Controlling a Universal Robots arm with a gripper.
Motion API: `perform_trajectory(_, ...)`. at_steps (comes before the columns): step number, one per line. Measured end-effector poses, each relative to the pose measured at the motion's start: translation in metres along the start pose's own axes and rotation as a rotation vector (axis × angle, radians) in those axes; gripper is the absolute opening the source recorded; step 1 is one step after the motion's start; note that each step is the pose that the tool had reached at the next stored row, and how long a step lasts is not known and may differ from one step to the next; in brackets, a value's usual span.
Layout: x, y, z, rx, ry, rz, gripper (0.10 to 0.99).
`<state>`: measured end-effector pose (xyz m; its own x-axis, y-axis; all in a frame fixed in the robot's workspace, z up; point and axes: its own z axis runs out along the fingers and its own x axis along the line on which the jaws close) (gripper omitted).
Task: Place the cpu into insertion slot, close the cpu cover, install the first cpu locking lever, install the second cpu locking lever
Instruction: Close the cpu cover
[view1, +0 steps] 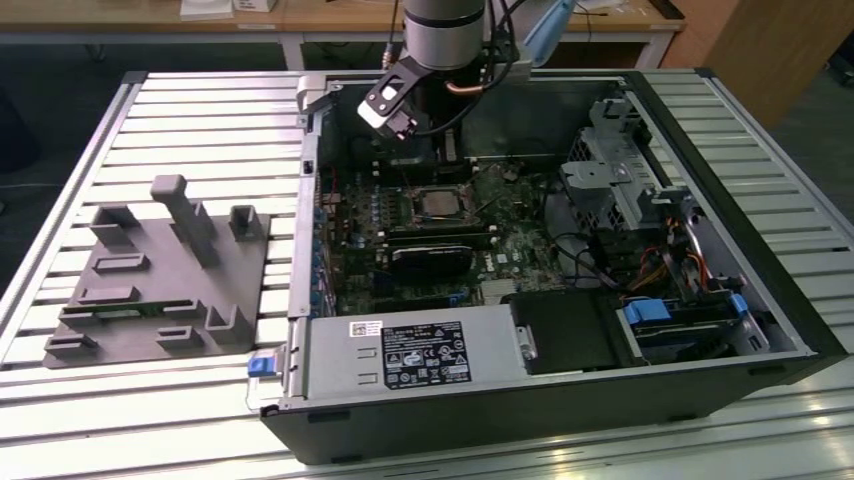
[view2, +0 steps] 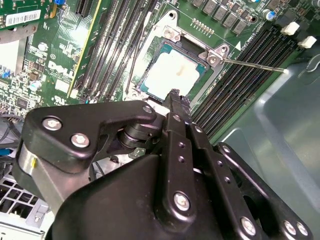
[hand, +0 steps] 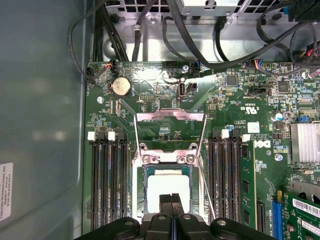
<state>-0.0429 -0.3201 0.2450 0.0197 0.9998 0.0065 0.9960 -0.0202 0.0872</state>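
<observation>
Well, start at your claw (hand: 171, 202): its two tips are pressed together with just a thin line between them, and nothing shows there (so it is narrow and empty). Right by those tips lies the cpu (hand: 169, 189), a pale flat square. It sits flat in the insertion slot (hand: 167, 169), with the slot's dark rim all round it, so I judge that first step done. In the second wrist view the claw (view2: 175, 97) hangs over the near edge of the cpu (view2: 172, 75); you cannot tell whether it touches.

Go on past the cpu, away from the claw, and you meet the cpu cover (hand: 170, 116). It is tipped up and open, hinged at the far side of the slot, with its free edge farthest from the claw. So the cover lies straight ahead of the claw, on a line across the cpu. One thin locking lever (view2: 252, 65) sticks out to the side, not hooked down.

Farthest out, the computer case (view1: 747, 200) lies on the slatted desk (view1: 200, 120).
</observation>
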Motion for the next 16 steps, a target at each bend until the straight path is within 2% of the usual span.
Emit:
perform_trajectory(5,0.0000,0.0002,-0.0027,0.000,-0.0001,0.000,0.106)
perform_trajectory(13,0.0001,0.0015,-0.0175,0.000,-0.0001,0.000,0.106)
perform_trajectory(16,0.0001,0.0016,-0.0184,0.000,0.0002,0.000,0.106)
